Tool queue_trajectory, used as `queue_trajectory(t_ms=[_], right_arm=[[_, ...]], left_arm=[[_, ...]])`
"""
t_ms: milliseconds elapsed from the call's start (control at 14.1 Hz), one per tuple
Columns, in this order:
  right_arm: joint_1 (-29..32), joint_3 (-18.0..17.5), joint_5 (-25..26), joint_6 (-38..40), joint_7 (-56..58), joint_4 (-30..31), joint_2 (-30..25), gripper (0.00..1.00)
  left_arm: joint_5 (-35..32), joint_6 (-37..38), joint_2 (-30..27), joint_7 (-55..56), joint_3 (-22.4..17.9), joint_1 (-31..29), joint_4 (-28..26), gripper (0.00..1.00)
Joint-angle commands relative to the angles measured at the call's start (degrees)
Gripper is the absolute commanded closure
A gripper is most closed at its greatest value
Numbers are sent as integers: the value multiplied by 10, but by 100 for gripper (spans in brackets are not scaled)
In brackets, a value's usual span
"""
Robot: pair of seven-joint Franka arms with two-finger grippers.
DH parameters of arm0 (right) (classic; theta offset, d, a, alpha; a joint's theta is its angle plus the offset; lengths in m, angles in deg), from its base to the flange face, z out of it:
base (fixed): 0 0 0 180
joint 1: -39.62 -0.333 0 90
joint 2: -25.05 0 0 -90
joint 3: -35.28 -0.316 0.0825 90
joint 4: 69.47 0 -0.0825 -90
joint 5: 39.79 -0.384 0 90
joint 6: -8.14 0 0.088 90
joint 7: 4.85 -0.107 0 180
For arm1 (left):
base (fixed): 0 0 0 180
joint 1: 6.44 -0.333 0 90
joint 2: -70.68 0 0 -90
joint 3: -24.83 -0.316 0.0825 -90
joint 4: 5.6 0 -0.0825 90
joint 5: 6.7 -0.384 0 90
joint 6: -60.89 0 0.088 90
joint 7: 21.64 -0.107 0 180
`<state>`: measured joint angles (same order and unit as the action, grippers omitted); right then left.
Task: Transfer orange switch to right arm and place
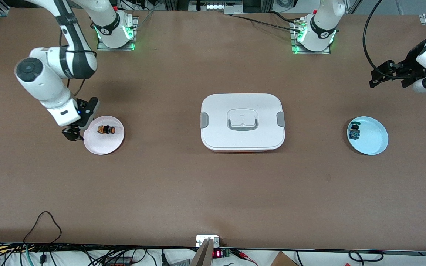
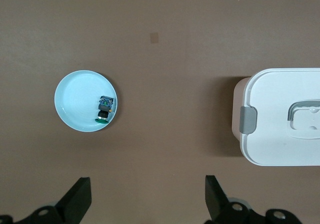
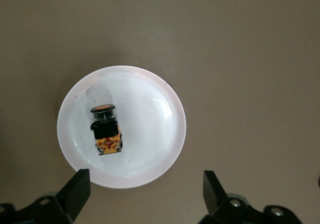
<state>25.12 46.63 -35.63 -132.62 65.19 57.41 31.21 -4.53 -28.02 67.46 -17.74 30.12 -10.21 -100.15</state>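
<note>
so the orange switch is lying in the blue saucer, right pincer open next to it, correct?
Not quite: the orange switch lies in the pink saucer, as the front view shows. The blue saucer holds a teal-capped part. The right pincer is open beside it.

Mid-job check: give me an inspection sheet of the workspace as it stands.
Surface: brown table, no spills seen.
Job's things: orange switch lies on its side in the pink saucer, released.
Clutter: closed white lunch box mid-table; blue saucer holding a teal-capped switch.
Grippers: right gripper open, by the pink saucer's rim; left gripper open, waiting above the table at its own end.
Cables: black cable looped at the table edge nearest the camera.
Surroundings: metal frame rails beyond the far edge; wires and small electronics along the near edge.
</note>
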Motion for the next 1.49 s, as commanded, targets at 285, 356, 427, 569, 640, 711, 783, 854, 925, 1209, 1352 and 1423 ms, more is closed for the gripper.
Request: queue_trajectory(t_ms=[285,356,427,569,640,711,783,854,925,1209,1352,1423], right_arm=[[3,-1,-79,267,-262,-212,-4,0],[3,-1,-91,281,-317,-220,-5,0],[2,-1,-100,298,-362,-225,-7,0],[-1,-3,-122,338,-499,-227,-16,0],[-4,-6,-123,363,-569,-228,-20,0],[-8,-6,-123,387,-620,-228,-27,0],[-12,-7,-123,405,-661,-232,-33,0],[-13,-6,-112,419,-677,-244,-33,0],[-11,-4,-95,439,-673,-266,-33,0],[52,5,-50,438,-667,-324,-20,0],[99,0,-85,446,-673,-359,-17,0],[107,0,-100,452,-674,-371,-17,0]], left_arm=[[-6,4,0,8,1,-2,2,0],[-5,4,0,8,2,-2,2,0],[-5,4,0,8,1,-2,2,0],[-6,4,0,8,2,-2,2,0],[-6,4,0,8,2,-2,2,0],[-5,5,0,8,1,-2,2,0],[-6,4,0,8,1,-2,2,0],[-5,4,0,8,2,-2,2,0],[-5,5,0,8,2,-2,2,0],[-5,5,0,8,2,-2,2,0],[-5,5,-1,8,1,-2,2,0],[-5,5,-1,8,2,-2,2,0]])
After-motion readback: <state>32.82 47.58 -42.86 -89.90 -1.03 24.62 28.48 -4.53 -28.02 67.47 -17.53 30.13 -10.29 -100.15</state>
